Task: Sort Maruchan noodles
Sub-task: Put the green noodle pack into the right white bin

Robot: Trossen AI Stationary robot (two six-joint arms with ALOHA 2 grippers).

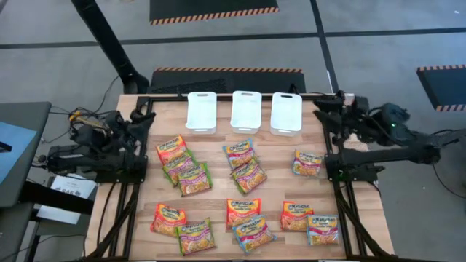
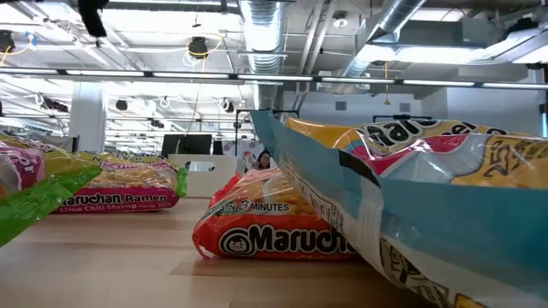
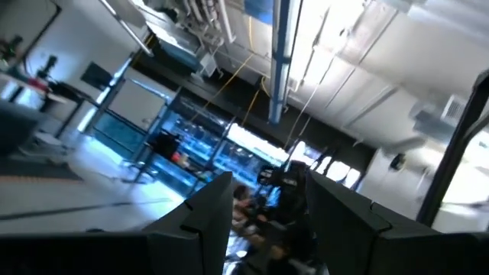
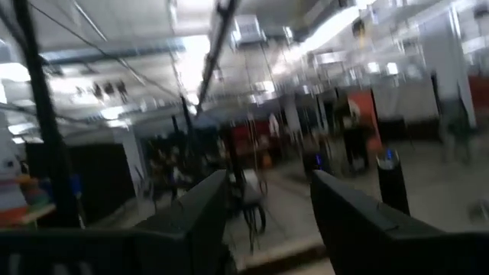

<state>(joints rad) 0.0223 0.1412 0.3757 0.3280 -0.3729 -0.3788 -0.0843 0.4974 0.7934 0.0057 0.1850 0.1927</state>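
Note:
Several Maruchan noodle packets lie flat on the wooden table: a left cluster (image 1: 180, 164), a middle pair (image 1: 244, 164), a single one (image 1: 307, 162) and a near row (image 1: 243, 212). In the low view an orange packet (image 2: 282, 229) and a blue-edged packet (image 2: 428, 197) lie close to the camera. My left gripper (image 1: 140, 118) is folded back at the table's left edge, open, and its wrist view (image 3: 267, 221) looks into the room. My right gripper (image 1: 328, 110) is held raised at the right edge, open (image 4: 267, 221). Neither is near a packet.
Three white bins (image 1: 201, 110), (image 1: 246, 109), (image 1: 286, 113) stand in a row at the table's far edge, between the two arms. Bare wood (image 1: 277, 145) shows between the bins and the packets. The arm frames (image 1: 120, 167), (image 1: 353, 171) flank the table.

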